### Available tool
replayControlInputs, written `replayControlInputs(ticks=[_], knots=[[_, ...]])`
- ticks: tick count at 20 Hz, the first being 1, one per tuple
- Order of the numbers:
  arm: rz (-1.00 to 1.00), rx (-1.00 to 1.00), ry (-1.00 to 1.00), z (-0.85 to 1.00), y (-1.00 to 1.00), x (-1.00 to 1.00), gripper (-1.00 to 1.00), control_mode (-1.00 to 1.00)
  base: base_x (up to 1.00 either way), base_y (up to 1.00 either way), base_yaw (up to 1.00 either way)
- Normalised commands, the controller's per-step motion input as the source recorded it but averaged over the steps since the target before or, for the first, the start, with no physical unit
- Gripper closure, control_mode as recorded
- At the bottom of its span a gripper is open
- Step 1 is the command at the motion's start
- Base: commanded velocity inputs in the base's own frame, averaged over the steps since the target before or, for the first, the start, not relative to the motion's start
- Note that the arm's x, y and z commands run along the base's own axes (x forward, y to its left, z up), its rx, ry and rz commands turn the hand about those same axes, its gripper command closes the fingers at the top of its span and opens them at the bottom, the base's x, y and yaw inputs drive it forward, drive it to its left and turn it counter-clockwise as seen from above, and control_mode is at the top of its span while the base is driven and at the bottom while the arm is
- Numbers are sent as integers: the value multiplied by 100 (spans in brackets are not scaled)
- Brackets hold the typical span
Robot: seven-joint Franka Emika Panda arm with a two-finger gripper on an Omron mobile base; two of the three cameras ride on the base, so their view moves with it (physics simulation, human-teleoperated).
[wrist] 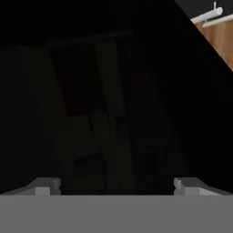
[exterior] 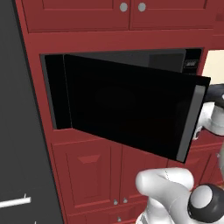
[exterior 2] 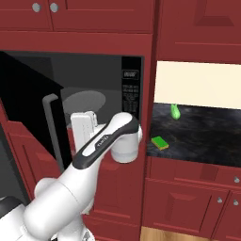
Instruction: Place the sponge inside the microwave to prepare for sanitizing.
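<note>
sponge on dark counter, well right of tool, jaws spread wide, empty

Red raised-panel cabinets with round grey knobs run above and below. Right side has a dark speckled countertop under a cream backsplash. Wood floor at the bottom, dark panel at far left
</note>
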Motion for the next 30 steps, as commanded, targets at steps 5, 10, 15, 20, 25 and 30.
replayControlInputs(ticks=[5, 10, 15, 20, 25, 30], knots=[[17, 8, 0, 0, 37, -48, -100, -100, 0, 0, 0], [13, 10, 0, 0, 41, -44, -100, -100, 0, 0, 0], [11, 13, 0, 0, 40, -41, -100, -100, 0, 0, 0], [10, 15, 0, 0, 41, -39, -100, -100, 0, 0, 0], [9, 17, 0, 0, 42, -33, -100, -100, 0, 0, 0], [7, 17, 0, -4, 48, -30, -100, -100, 0, 0, 0]])
